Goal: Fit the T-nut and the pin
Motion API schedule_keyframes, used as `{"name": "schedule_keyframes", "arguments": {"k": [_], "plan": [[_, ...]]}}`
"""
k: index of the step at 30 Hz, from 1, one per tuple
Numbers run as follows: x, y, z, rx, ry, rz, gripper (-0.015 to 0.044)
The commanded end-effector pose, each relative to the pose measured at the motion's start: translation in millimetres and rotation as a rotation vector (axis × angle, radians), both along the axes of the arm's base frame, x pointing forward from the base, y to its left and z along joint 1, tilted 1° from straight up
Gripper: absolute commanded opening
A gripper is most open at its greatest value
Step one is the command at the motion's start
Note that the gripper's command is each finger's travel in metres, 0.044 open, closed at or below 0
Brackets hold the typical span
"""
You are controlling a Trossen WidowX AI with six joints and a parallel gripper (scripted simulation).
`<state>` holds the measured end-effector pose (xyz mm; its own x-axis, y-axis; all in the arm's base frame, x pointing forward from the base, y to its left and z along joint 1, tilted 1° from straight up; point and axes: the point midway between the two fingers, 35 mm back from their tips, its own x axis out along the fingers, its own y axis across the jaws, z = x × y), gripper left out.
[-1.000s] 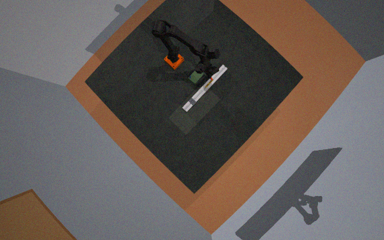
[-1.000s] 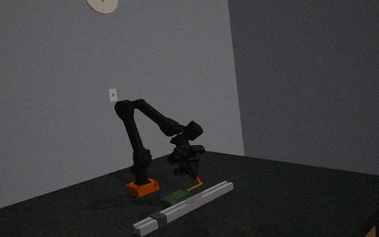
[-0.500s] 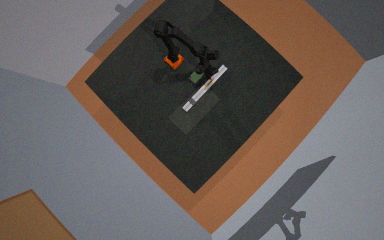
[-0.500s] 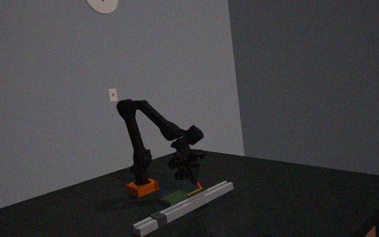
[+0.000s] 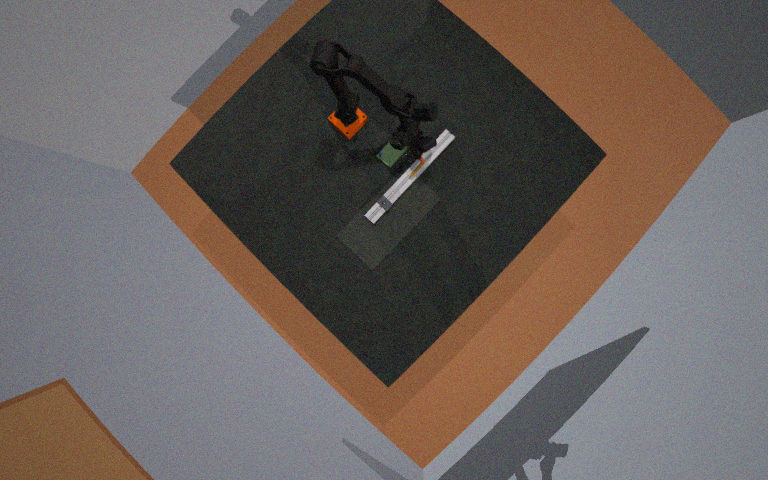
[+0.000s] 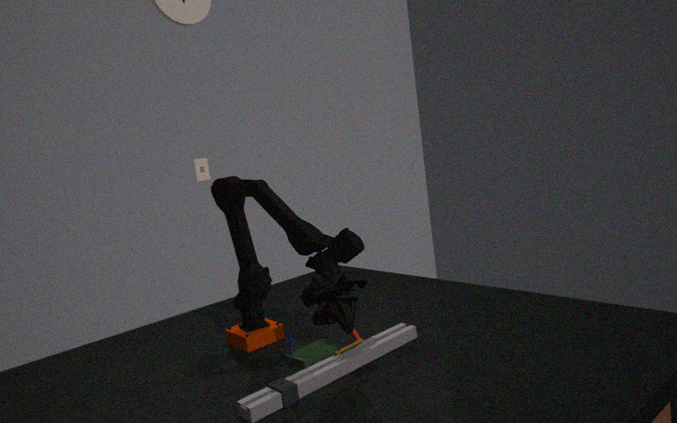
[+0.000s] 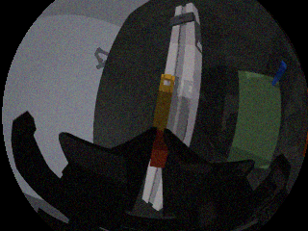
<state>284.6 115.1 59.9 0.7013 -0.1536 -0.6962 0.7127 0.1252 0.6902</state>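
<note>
"State of the gripper (image 5: 421,155) (image 6: 353,330) (image 7: 160,131)?"

"Nearly closed, fingers pinching the orange handle (image 5: 422,160) (image 6: 357,335) (image 7: 159,149). In the exterior view the handle leans, its upper end to the left."

"Position of the brass T-nut (image 5: 416,171) (image 6: 349,346) (image 7: 163,108)?"

"At the handle's lower end, at the top of the aluminum rail (image 5: 397,191) (image 6: 326,374) (image 7: 192,58), its length running roughly along it. Whether it touches the rail or sits within the slot, I cannot tell."

"And the dark bracket (image 5: 384,203) (image 6: 286,393) (image 7: 183,19)?"

"Across the rail near its near left end, in the exterior view. The nut is well apart from it, toward the far right end, so it is not under the bracket hole."

"Remaining items?"

"The green tray (image 5: 391,155) (image 6: 316,352) (image 7: 257,115) lies on the far side of the rail, just beside it. The blue pin (image 5: 380,154) (image 6: 290,343) (image 7: 279,73) stands roughly upright at the tray's left end. Farther left is the arm's orange base (image 5: 349,132) (image 6: 248,343), apart from the tray."
</note>
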Motion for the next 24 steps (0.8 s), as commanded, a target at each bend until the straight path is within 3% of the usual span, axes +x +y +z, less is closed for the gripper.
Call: {"name": "schedule_keyframes", "arguments": {"k": [1,24], "plan": [[0.2,-1.0,-3.5,-0.004,-0.003,-0.007,-0.015],[0.2,-1.2,-9.3,-0.004,-0.003,-0.008,-0.015]]}}
